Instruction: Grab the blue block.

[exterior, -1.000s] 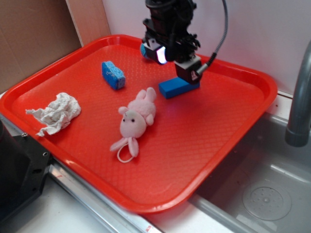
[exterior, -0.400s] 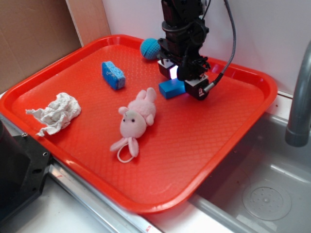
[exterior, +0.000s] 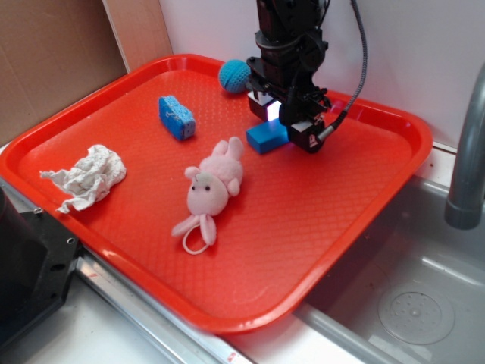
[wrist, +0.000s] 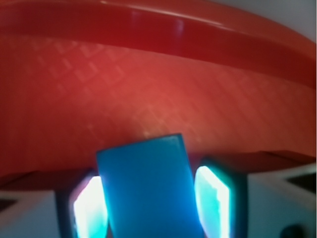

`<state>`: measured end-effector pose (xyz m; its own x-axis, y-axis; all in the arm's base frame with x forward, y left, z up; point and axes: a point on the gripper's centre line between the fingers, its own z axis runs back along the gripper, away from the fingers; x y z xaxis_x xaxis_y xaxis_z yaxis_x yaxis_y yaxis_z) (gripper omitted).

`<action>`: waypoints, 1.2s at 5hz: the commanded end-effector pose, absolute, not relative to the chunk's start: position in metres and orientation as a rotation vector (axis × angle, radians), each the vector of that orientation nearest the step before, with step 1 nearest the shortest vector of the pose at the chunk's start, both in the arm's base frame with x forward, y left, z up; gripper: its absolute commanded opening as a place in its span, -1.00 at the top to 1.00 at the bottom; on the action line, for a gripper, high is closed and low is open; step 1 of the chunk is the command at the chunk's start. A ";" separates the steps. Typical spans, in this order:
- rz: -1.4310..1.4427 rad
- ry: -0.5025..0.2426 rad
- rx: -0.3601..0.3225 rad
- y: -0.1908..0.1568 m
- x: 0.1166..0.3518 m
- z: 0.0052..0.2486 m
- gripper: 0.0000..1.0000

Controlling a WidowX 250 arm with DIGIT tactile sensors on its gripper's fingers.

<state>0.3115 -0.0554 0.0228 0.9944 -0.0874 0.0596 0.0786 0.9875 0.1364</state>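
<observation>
The gripper (exterior: 283,120) stood low over the blue block (wrist: 148,191) near the tray's (exterior: 379,197) far edge, fingers (wrist: 214,198) closed on either side, now clamped. Approach appeared complete; only lifting remained.

The blue block (exterior: 267,136) is plain bright blue; the tray (exterior: 326,220) is red with a diamond-embossed texture. The sponge (exterior: 176,117) is speckled blue, the knitted ball (exterior: 233,76) teal, the plush toy (exterior: 212,186) pink, the crumpled cloth (exterior: 89,176) white.
</observation>
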 end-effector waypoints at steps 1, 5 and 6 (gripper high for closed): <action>0.099 -0.094 0.156 -0.032 0.303 0.103 1.00; 0.262 -0.042 0.075 0.000 0.184 0.175 1.00; 0.231 -0.080 0.111 -0.010 0.176 0.170 1.00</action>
